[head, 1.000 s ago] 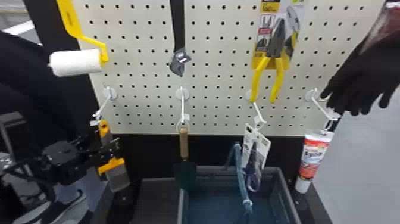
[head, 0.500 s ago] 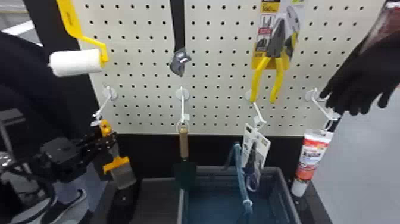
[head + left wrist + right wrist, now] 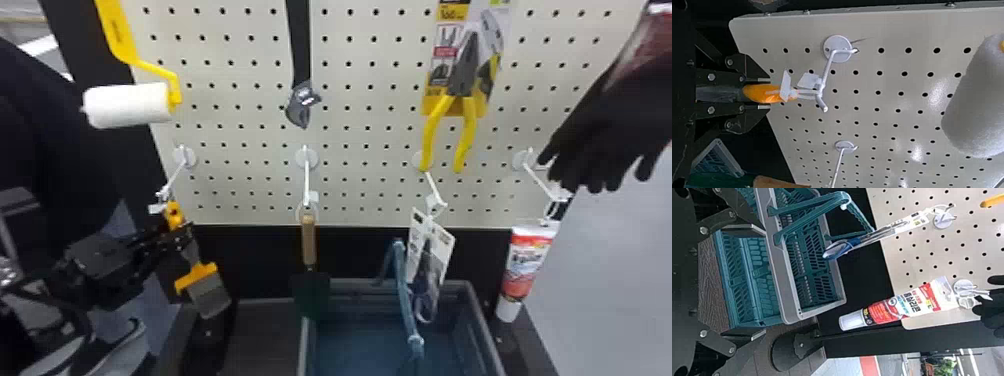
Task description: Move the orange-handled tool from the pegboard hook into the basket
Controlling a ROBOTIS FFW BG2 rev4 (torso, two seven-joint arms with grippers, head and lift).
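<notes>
Pegboard (image 3: 250,175) is behind; on its hook (image 3: 826,74) hangs the tool (image 3: 209,298) by a loop (image 3: 809,97). Left gripper (image 3: 764,93) has jaws closed on it; right gripper (image 3: 758,282) has jaws wide apart, empty. Better to slide the loop gently past the hook's tip, then toward the basket (image 3: 777,262).

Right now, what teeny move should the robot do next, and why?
I'd probably ease the left gripper away from the board: its jaws look shut on the tool, but the tool's loop hangs on the hook and must slide off its end.
</notes>
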